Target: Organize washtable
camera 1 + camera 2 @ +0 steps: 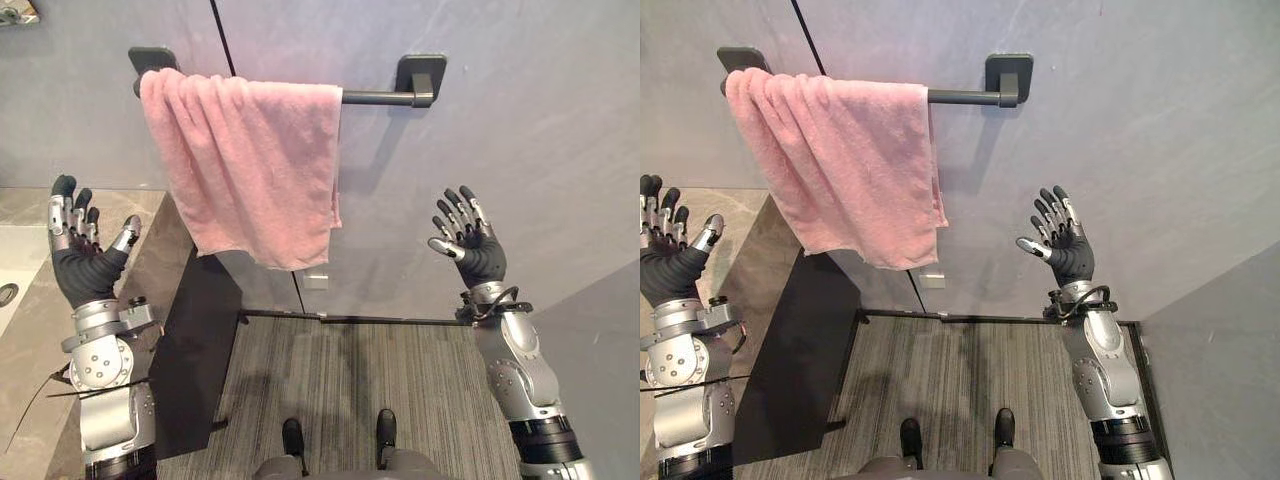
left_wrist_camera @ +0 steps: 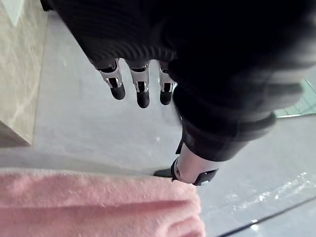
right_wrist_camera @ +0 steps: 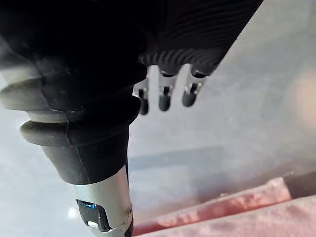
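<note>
Both left hand (image 1: pixel 85 265) and right hand (image 1: pixel 472 245) are being held open, empty; the towel (image 1: pixel 250 160) between them is seemingly being readied for grasping and straightening.

You see two silver-grey arms, left arm (image 1: pixel 108 400) and right arm (image 1: pixel 522 378), with round screw-dotted joint plates behind each wrist, then left hand (image 1: pixel 82 268) and right hand (image 1: pixel 480 252) under dark ribbed covers, silver fingers (image 1: pixel 58 212) dark-tipped.

Soft even light, faint shadow behind towel (image 1: pixel 245 165)
</note>
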